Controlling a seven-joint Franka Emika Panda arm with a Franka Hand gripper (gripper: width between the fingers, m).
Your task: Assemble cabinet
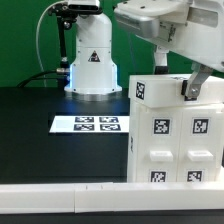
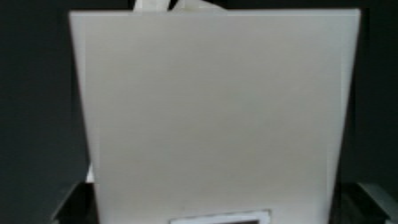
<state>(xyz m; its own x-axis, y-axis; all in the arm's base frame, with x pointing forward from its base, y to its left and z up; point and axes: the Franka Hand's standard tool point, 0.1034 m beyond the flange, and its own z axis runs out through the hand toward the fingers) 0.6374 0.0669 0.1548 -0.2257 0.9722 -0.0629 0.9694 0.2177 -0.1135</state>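
Pincer (image 1: 190, 88) at upright cabinet's (image 1: 170, 140) top edge

Robotics lab, test setup. White robot arm (image 1: 95, 60) bolted on black tabletop (image 1: 40, 120), blue light at its base. Green backdrop (image 1: 25, 45) behind. Marker board (image 1: 88, 124) with black-and-white square tags lying flat on tabletop. Same kind of tags stuck on white cabinet (image 1: 175, 140). White rail (image 1: 60, 198) along front edge.

We watch the cabinet (image 1: 172, 128) from table height, facing the arm's base; our wrist camera looks closely down upon its white panel (image 2: 205, 110).
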